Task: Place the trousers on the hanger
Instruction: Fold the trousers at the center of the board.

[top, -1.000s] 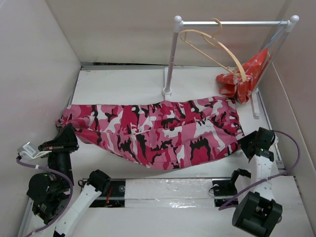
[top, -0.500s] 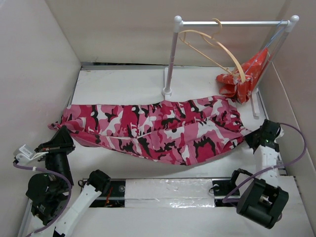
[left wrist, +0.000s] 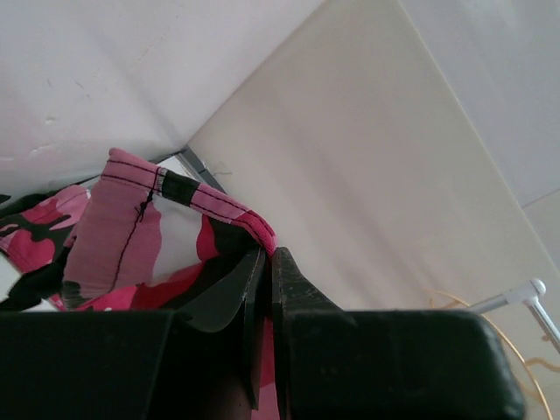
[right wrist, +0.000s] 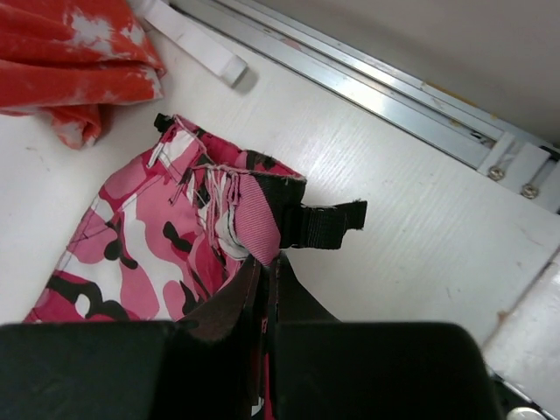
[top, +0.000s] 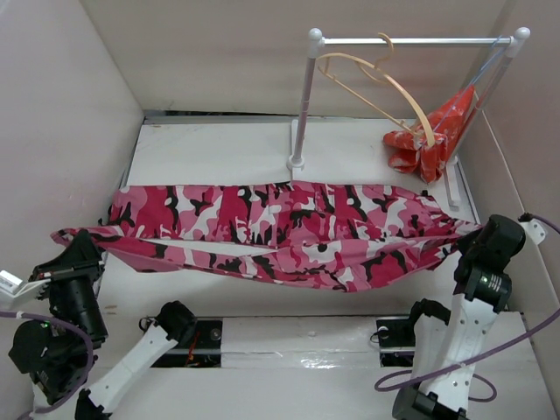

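The camouflage trousers point(top: 280, 232) hang stretched in a long band between my two grippers, sagging in the middle above the table. My left gripper point(top: 80, 243) is shut on the hem of one leg point(left wrist: 131, 236) at the far left; in the left wrist view the cloth is pinched between the closed fingertips point(left wrist: 269, 254). My right gripper point(top: 477, 234) is shut on the waistband point(right wrist: 254, 219) at the far right, beside a black belt loop point(right wrist: 328, 226). The pale wooden hanger point(top: 404, 92) hangs tilted from the rail, behind the trousers and apart from them.
A white rail point(top: 411, 40) on ball-topped posts stands at the back, its left post point(top: 302, 105) just behind the trousers. A red-orange cloth point(top: 433, 131) drapes by the right post. White walls close in on both sides, and a metal track point(right wrist: 394, 96) runs along the right wall.
My right gripper has shut on the waistband. Both arms have swung outward and the right one has lifted, pulling the trousers from a loose spread on the table into a taut band.
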Available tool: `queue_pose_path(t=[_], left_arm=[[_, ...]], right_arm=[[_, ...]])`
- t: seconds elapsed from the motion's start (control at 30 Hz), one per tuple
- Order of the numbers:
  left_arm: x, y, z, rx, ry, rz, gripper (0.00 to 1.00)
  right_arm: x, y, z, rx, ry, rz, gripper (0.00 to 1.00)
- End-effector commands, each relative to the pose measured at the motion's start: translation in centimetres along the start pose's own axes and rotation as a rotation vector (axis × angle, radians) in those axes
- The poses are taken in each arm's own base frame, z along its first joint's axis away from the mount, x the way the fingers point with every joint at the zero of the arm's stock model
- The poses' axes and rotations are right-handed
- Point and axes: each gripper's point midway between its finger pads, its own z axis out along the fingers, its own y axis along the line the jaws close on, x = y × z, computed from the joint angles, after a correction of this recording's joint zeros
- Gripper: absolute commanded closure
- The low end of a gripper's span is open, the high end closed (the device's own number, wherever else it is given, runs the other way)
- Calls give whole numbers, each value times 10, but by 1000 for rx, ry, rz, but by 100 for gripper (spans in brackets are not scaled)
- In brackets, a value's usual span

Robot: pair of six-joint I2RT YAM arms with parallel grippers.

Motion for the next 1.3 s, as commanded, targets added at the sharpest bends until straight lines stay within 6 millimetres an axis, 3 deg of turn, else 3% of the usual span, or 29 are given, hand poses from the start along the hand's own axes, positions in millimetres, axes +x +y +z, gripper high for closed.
queue_pose_path(t=[0.0,0.13,0.27,0.37,0.4,0.43,0.6,0.67,0.77,0.8,0.87,0.97,1.07,1.1,1.13,1.17,1.2,1.23,1.27], left_arm=[[-54,52,-21,-31,-113,-232,100],[-31,32,-13,-16,-51,-117,100],[15,18,-2,-47,57,-20,100],[32,17,2,-71,90,39,100],[43,28,2,-120,121,114,100],[34,29,3,-152,95,51,100],[53,25,13,-177,114,196,100],[46,22,16,-213,71,175,100],[60,16,20,-235,46,279,100],[69,9,22,-235,47,325,100],[87,3,23,-230,63,406,100],[99,-11,26,-223,75,405,100],[136,-32,29,-198,134,429,100],[160,-29,33,-235,136,550,100],[171,-20,39,-289,116,588,100],[165,4,54,-429,39,601,100],[206,-14,63,-448,268,523,100],[221,-11,69,-462,342,525,100],[222,-3,75,-483,357,553,100]], right_arm=[[-29,-2,-31,7,-96,-41,100],[-53,3,-51,-8,-171,-111,100],[-62,12,-42,-14,-182,-250,100],[-55,37,-13,-80,-121,-273,100],[-50,45,4,-77,-71,-288,100],[-54,55,13,-95,-72,-284,100],[-58,91,57,-137,-13,-291,100],[-55,113,76,-150,10,-291,100],[-50,129,90,-135,48,-298,100],[-39,135,100,-128,80,-317,100],[-36,144,109,-120,88,-329,100],[-32,151,111,-109,83,-353,100],[-23,153,114,-148,123,-319,100],[-18,153,114,-158,133,-316,100],[-12,151,113,-162,144,-314,100],[-7,154,110,-174,145,-319,100],[-10,155,111,-174,131,-319,100],[-6,153,106,-184,118,-325,100],[-9,151,105,-183,103,-333,100]])
